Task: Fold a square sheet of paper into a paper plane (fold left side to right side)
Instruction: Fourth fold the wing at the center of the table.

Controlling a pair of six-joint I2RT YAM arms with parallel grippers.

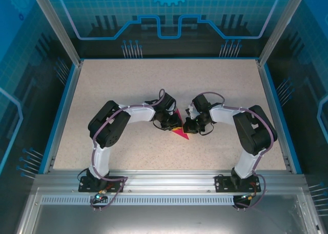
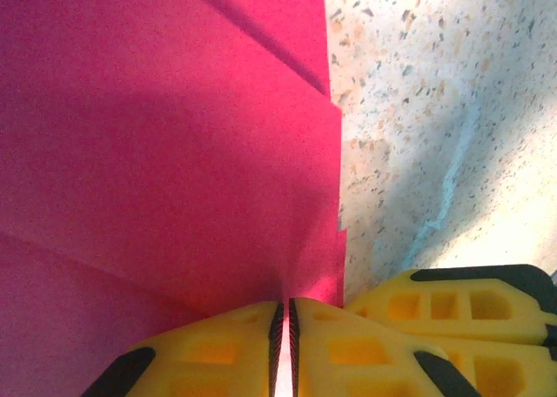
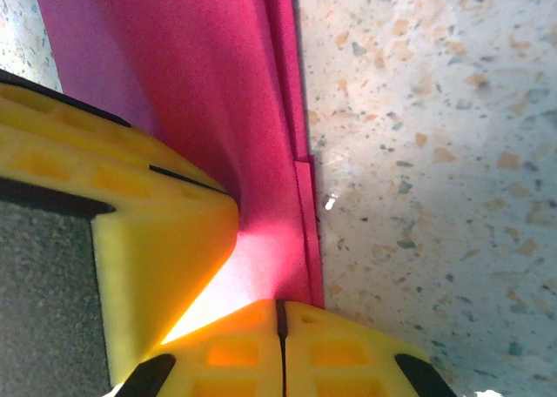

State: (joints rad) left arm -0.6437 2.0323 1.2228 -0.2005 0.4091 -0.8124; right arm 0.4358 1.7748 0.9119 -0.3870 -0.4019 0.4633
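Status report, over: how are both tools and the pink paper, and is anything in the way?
Left tool shut on the folded pink paper. Right tool shut, tips at its creased edge. Tools almost touching each other; no other obstacle seen.

Paper plane (image 2: 174,153): one. Left gripper (image 2: 287,305), right gripper (image 3: 280,305): two.

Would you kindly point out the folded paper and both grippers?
folded pink paper (image 2: 157,153), left wrist view, its broad flat layer.
left gripper (image 2: 285,317), left wrist view, midway between fingertips.
right gripper (image 3: 280,320), right wrist view, midway between fingertips.
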